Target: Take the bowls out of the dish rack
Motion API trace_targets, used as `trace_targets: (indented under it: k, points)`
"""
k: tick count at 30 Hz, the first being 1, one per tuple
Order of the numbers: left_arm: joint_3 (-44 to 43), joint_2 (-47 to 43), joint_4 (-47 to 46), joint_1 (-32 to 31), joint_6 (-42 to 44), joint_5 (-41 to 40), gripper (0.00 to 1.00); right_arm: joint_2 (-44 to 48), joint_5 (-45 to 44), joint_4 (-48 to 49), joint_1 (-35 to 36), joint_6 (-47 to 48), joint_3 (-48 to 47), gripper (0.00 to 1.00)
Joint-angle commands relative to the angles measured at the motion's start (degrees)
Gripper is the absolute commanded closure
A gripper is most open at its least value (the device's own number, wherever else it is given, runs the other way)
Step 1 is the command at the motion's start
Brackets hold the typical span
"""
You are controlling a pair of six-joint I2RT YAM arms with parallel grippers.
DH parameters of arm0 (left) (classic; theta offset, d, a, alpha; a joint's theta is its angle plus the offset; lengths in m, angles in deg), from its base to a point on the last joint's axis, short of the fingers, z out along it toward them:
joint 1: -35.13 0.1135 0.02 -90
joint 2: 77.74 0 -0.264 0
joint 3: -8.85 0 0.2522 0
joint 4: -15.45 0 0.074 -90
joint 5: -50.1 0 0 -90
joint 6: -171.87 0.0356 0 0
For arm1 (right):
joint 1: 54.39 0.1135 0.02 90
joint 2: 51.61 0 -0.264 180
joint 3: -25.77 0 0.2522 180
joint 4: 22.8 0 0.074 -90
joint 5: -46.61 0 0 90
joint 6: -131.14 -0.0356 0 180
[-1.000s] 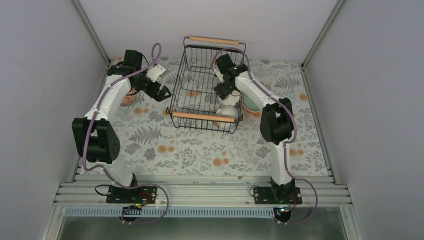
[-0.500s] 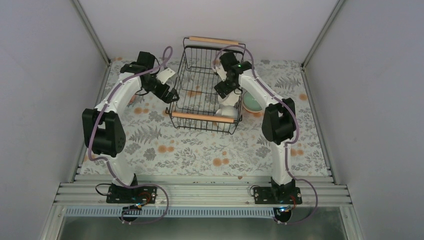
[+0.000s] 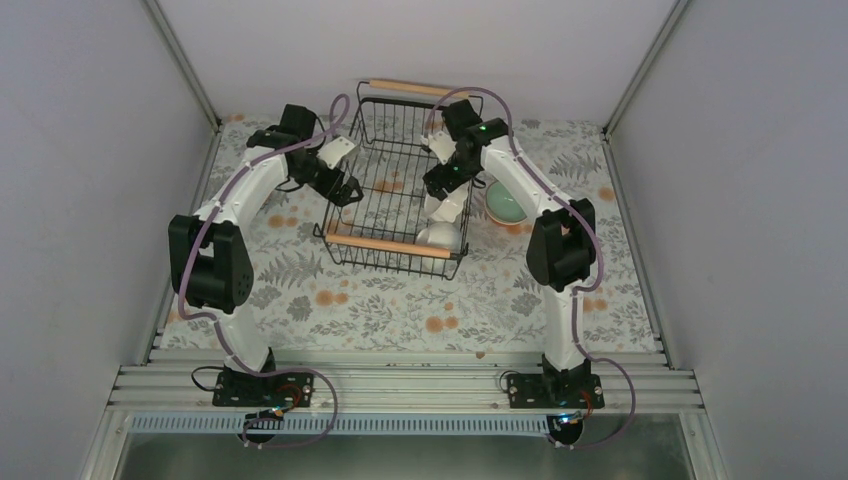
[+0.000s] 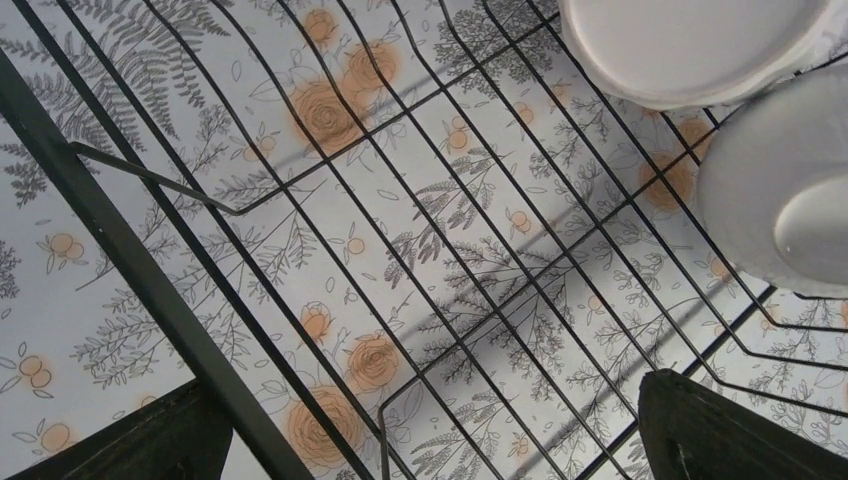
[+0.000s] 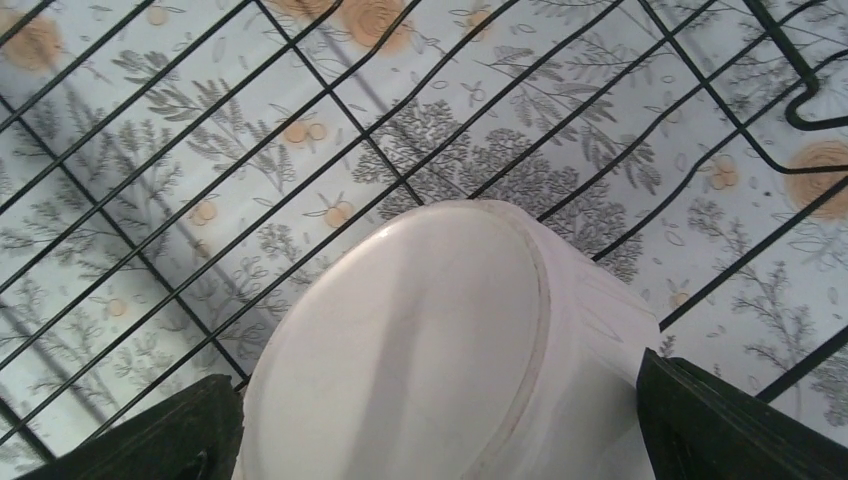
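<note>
Right end effector (image 5: 440, 435) straddles plain white ceramic bowl (image 5: 420, 330), grip unclear; should clamp squarely before lifting from black wire dish rack (image 3: 385, 244).

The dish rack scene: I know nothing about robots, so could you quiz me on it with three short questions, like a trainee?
1. True or false: the mint-green bowl lies inside the dish rack.
2. Which arm's fingers sit either side of a white bowl? A) left B) right
3. How many bowls show inside the rack?

Key:
1. False. It sits on the table, right of the rack.
2. B, the right fingers.
3. Two, both white.
</note>
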Motion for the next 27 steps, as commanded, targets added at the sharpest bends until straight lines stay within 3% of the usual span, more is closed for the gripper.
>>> trace_targets:
  k: [1, 15, 27]
  points:
    - [1.41, 0.12, -1.54, -0.39, -1.21, -0.05, 0.00, -0.80, 12.08, -6.65, 2.55, 0.28, 0.02, 0.06]
    - [1.98, 0.69, -2.92, -0.60, -2.37, -0.16, 0.00, -4.88, 19.30, -7.51, 4.27, -1.35, -4.48, 0.05]
    - [2.28, -0.18, -2.98, -0.65, -2.45, 0.09, 0.00, -7.54, 15.73, -6.76, 4.80, -1.44, -4.72, 0.04]
